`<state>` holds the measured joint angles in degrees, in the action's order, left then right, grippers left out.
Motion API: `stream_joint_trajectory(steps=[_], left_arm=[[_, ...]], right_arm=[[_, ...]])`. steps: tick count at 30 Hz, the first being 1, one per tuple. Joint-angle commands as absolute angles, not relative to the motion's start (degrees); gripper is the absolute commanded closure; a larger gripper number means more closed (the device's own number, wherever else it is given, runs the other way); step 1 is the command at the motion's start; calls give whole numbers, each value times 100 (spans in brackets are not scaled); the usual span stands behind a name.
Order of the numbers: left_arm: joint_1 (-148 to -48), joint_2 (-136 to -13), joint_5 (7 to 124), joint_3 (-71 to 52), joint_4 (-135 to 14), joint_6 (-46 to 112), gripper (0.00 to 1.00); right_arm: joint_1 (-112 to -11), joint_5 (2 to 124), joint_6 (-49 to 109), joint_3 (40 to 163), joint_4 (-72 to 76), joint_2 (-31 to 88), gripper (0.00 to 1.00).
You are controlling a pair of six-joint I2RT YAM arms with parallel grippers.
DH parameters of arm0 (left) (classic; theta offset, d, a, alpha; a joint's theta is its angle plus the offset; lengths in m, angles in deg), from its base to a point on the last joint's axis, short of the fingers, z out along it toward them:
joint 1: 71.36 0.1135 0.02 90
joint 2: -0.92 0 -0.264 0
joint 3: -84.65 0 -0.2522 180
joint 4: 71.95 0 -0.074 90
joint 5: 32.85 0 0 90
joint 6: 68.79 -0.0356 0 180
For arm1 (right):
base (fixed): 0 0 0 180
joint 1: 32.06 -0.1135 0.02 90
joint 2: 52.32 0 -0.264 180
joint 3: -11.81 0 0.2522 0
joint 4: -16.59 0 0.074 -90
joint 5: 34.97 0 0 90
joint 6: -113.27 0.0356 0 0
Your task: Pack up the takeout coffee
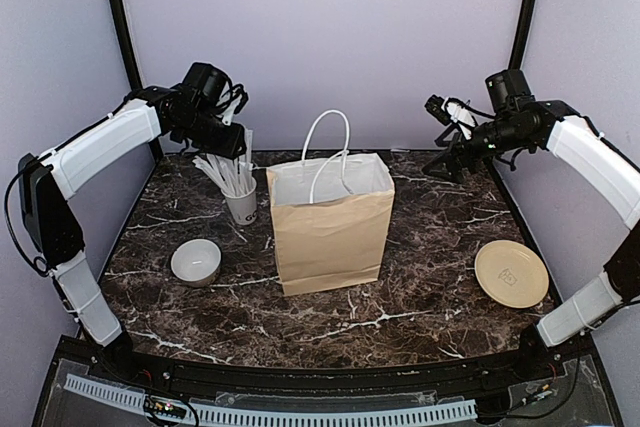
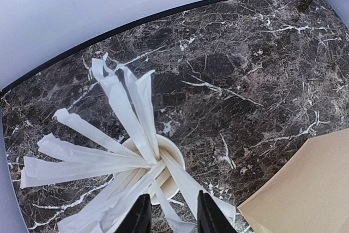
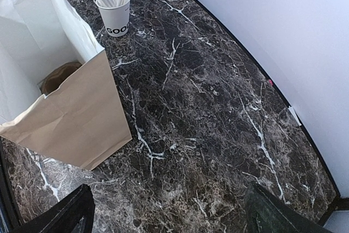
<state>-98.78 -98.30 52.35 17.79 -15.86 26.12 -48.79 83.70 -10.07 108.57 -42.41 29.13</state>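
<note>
The brown paper bag [image 1: 330,232] stands open in the middle of the table, white inside, its handles up. The takeout coffee does not show plainly. In the right wrist view a dim dark round shape [image 3: 59,76] lies at the bag's [image 3: 71,113] bottom, and I cannot tell what it is. My left gripper [image 1: 232,147] hovers over the white cup of white sticks [image 1: 241,205]. Its fingers [image 2: 173,195] stand apart, with one stick running loosely through the gap. My right gripper [image 1: 447,160] hangs wide open at the back right, over bare table [image 3: 166,189].
A white bowl [image 1: 196,262] sits at the front left, a cream plate [image 1: 511,273] at the front right. The cup of sticks [image 3: 116,19] stands just left of the bag [image 2: 305,189]. Walls close the back and sides.
</note>
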Motion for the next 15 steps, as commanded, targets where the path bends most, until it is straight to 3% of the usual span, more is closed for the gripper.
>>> stream_joint_trajectory(steps=[1, 12, 15], left_arm=[[-9865, -9810, 5250, 1865, -1368, 2528, 71], [-9869, -9715, 5374, 2060, -1203, 2477, 99], [-9869, -9644, 5376, 2261, -1005, 2489, 100]], right_arm=[[-4840, 8395, -986, 10810, -4056, 2861, 4], [-4840, 8362, -988, 10766, -4025, 2828, 4], [-4840, 8351, -982, 10757, -4015, 2805, 4]])
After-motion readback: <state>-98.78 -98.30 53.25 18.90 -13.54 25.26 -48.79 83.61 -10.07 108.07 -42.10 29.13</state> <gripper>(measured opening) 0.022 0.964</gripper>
